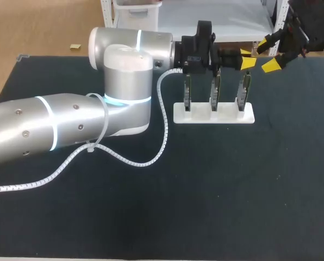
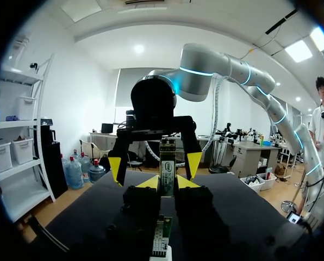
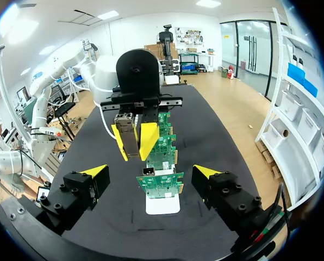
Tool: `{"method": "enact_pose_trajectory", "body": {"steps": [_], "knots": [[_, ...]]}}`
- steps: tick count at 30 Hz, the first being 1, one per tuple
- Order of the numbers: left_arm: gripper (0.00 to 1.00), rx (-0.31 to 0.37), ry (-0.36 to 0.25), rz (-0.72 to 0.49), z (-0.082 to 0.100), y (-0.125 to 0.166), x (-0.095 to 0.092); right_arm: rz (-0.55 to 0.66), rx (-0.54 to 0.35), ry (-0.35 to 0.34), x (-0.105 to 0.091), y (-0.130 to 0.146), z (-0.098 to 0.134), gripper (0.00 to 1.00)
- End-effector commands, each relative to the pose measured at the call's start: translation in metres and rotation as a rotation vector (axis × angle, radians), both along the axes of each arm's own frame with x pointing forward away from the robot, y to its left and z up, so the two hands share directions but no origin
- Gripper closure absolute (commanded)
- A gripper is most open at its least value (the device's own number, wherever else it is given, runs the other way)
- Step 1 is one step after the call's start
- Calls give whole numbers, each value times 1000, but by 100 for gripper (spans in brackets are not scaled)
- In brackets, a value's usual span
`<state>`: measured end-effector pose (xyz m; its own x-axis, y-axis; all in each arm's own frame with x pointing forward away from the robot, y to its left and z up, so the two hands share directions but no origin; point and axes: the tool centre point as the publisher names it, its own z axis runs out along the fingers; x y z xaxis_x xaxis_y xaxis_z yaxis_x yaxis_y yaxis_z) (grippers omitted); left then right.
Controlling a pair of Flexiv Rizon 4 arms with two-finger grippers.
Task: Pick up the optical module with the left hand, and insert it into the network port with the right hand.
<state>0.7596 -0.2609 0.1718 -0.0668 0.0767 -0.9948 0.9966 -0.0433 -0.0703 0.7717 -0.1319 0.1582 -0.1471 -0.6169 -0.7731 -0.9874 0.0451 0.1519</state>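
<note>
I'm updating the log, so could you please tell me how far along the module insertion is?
Done: the optical module is picked up, gripped in the left hand above the boards. In hand: the handover; the right hand faces it, open and not touching the module. Left: the right hand must take it and push it into the network port on a board in the white stand.

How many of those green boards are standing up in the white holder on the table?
3 green boards, upright in a row in the white stand: one at its left end, one in the middle, one at its right end. None seems hidden.
</note>
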Motion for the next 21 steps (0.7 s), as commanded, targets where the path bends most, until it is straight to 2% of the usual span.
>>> {"method": "enact_pose_trajectory", "body": {"steps": [1,10,21], "knots": [[100,5,6,0,-1,-2,2,0,0,0,0,0,0,0],[100,17,44,9,-3,0,4,0,0,0,0,0,0,0],[100,38,59,2,-6,-1,5,0,0,0,0,0,0,0]]}}
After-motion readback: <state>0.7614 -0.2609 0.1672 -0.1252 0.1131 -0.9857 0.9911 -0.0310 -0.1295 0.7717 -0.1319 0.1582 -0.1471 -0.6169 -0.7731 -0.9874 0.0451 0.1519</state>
